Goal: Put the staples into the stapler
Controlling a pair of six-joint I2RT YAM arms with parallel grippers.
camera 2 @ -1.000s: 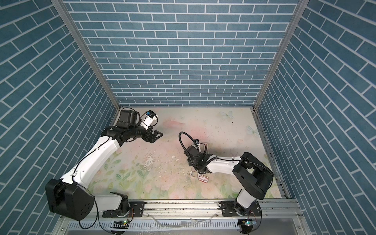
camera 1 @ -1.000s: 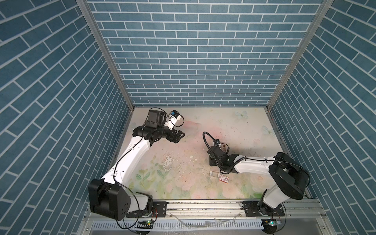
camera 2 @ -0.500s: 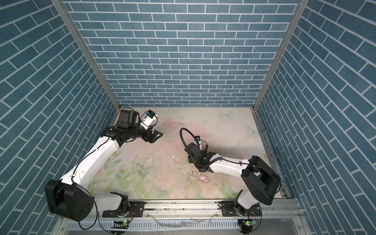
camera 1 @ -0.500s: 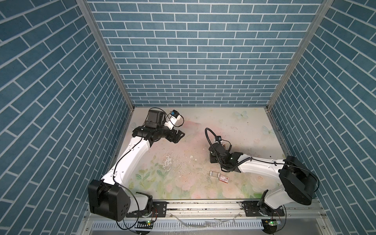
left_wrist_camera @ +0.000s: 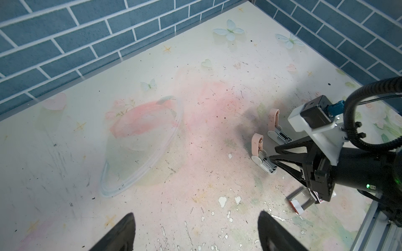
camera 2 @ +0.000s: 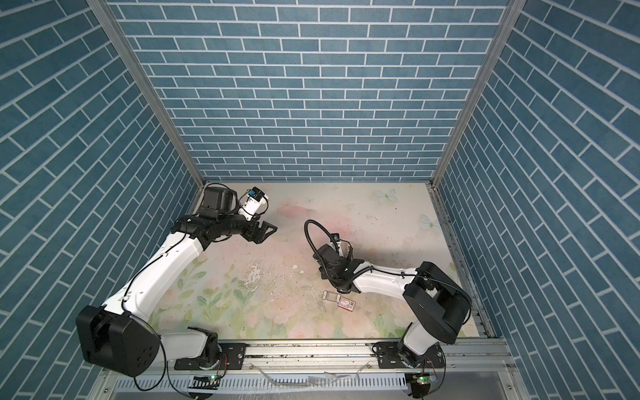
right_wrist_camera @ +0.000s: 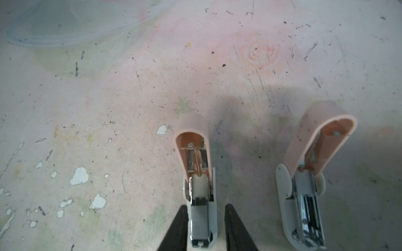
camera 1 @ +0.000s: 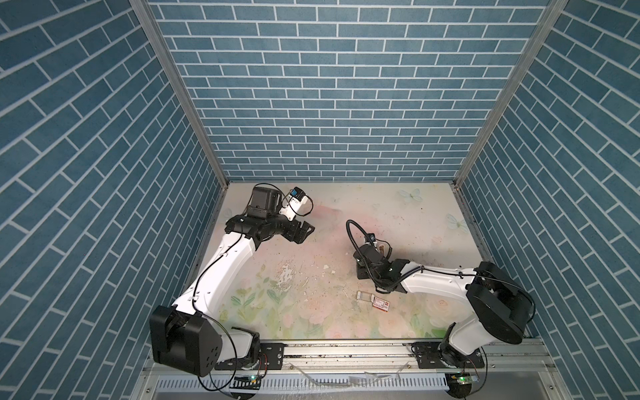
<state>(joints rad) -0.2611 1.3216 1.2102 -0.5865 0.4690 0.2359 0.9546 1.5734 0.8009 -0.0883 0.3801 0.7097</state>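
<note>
The right gripper (right_wrist_camera: 205, 207) straddles the open stapler (right_wrist_camera: 200, 187); whether its jaws pinch it we cannot tell. A grey strip, likely the staples (right_wrist_camera: 200, 221), lies in its channel, so we judge only closing the pink lid (right_wrist_camera: 193, 123) remains. The left gripper (left_wrist_camera: 195, 230) hangs spread, empty

Two robot arms reached over the table (camera 1: 346, 332): one left arm (camera 1: 225, 263) and one right arm (camera 1: 436, 285). Near the table's middle stood two staplers, both with pink lids raised, one stapler (right_wrist_camera: 201, 195) just beside the other stapler (right_wrist_camera: 304, 202). Toward the front edge lay one red-and-white box (camera 1: 381, 304) just beside one clear little tray (camera 1: 363, 296), and nearer the back edge one clear oval dish (left_wrist_camera: 141, 147); scattered small metal bits (right_wrist_camera: 76, 69) were too small to count.
</note>
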